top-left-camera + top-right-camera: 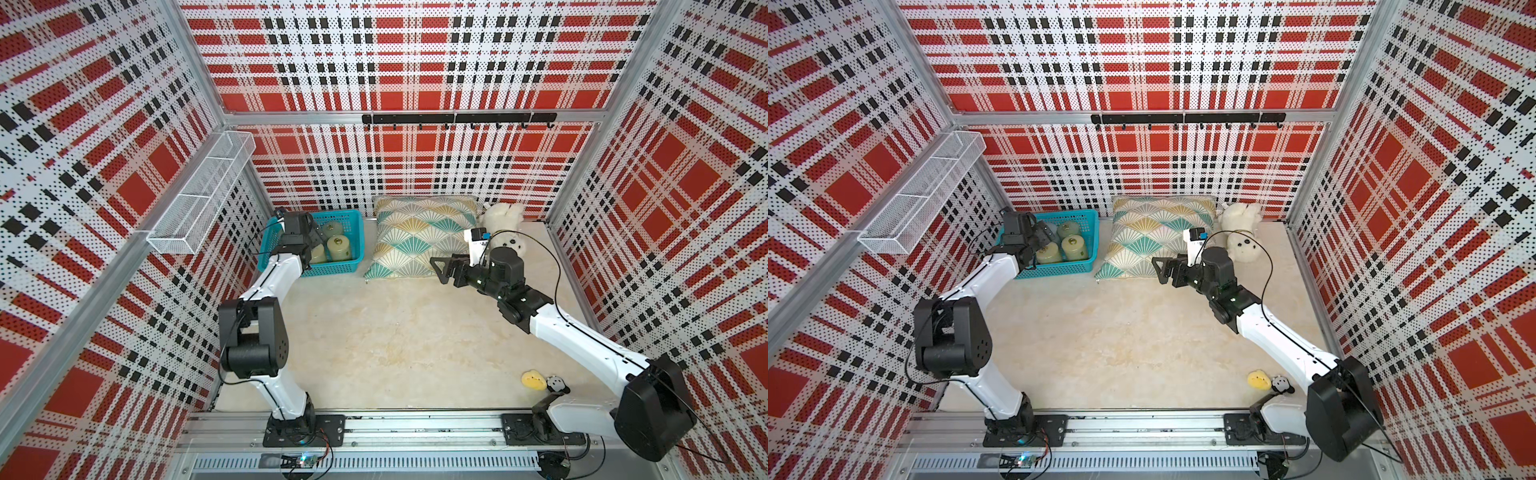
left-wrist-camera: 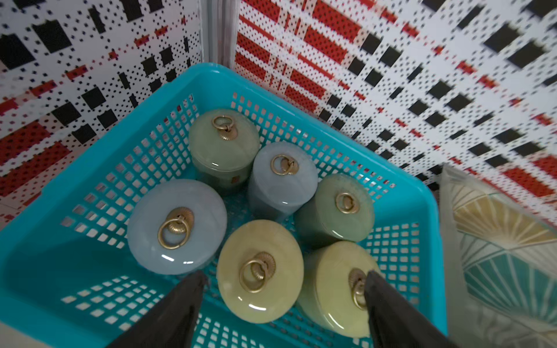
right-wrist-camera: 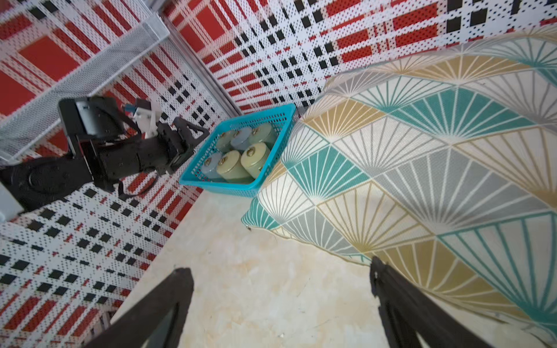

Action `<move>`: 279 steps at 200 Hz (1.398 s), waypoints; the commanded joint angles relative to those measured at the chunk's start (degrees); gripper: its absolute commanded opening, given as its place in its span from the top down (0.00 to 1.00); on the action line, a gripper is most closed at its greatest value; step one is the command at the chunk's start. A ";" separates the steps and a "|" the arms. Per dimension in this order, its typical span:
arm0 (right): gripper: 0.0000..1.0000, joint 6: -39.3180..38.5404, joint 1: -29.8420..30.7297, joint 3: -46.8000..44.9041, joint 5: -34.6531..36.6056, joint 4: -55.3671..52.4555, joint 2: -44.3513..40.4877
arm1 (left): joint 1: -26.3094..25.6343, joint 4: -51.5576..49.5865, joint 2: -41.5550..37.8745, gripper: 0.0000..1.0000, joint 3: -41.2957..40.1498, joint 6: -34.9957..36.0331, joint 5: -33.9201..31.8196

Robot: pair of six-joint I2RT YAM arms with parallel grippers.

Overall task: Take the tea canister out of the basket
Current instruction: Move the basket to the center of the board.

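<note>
Plaid walls point(image 2: 391, 90); left gripper point(image 2: 286, 275) wide over canister point(image 2: 259, 271).

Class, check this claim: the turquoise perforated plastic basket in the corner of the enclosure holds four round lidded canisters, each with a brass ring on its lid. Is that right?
Not quite. The turquoise perforated plastic basket in the corner of the enclosure holds six round lidded canisters, not four; the left wrist view shows all six. Each does have a brass ring on its lid.
</note>
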 commanded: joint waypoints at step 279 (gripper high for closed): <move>0.00 -3.95 1.08 7.05 3.79 -14.44 4.23 | -17.92 -17.42 25.70 0.90 26.27 7.54 -7.77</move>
